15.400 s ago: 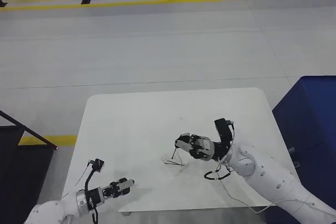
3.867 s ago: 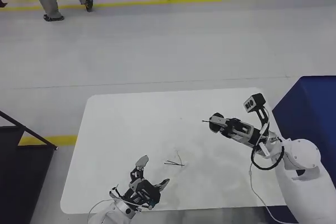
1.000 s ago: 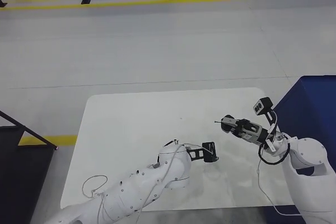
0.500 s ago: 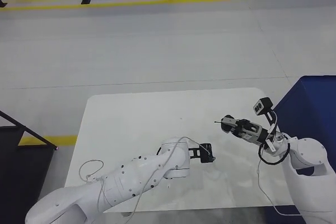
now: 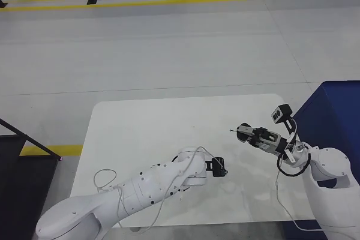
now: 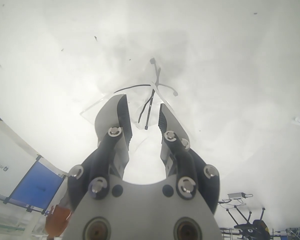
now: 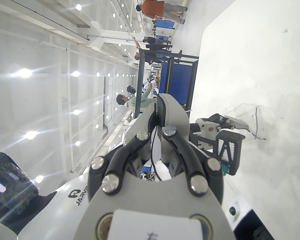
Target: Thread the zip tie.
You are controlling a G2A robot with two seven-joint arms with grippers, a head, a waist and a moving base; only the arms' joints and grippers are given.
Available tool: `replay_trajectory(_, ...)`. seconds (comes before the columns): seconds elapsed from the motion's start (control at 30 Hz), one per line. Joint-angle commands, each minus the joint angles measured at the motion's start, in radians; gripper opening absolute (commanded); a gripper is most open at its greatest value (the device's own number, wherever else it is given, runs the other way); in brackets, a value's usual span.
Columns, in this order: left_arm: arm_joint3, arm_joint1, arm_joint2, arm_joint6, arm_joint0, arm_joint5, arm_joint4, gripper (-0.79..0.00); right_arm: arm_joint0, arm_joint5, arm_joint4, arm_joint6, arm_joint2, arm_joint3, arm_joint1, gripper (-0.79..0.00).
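Left gripper, jaws apart, over thin black plastic zip ties toward the white table's near edge — light, springy (I'd pinch beside a head); right gripper clamps a single black zip tie

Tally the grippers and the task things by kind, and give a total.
Grippers (left gripper, right gripper): 2
Black plastic zip tie held by the right gripper: 1
Loose black zip ties, tangled: at least 3
Clear plastic piece: 1
Total: at least 7
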Motion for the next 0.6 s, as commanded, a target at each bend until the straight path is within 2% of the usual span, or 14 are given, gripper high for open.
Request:
replay_trajectory(0.0, 0.022, -0.008, 0.005, 0.004, -0.004, -0.004, -0.006, -0.560, 0.000, 0.000, 0.000, 0.000, 0.000, 0.000, 0.000, -0.785)
replay_trajectory(0.07, 0.042, -0.015, 0.009, 0.007, -0.005, -0.007, -0.012, -0.551, 0.000, 0.000, 0.000, 0.000, 0.000, 0.000, 0.000, -0.785)
replay_trajectory(0.47, 0.132, -0.053, 0.037, 0.027, -0.025, -0.027, -0.039, -0.643, 0.000, 0.000, 0.000, 0.000, 0.000, 0.000, 0.000, -0.785)
replay_trajectory(0.57, 0.140, -0.061, 0.046, 0.027, -0.032, -0.027, -0.046, -0.754, 0.000, 0.000, 0.000, 0.000, 0.000, 0.000, 0.000, -0.785)
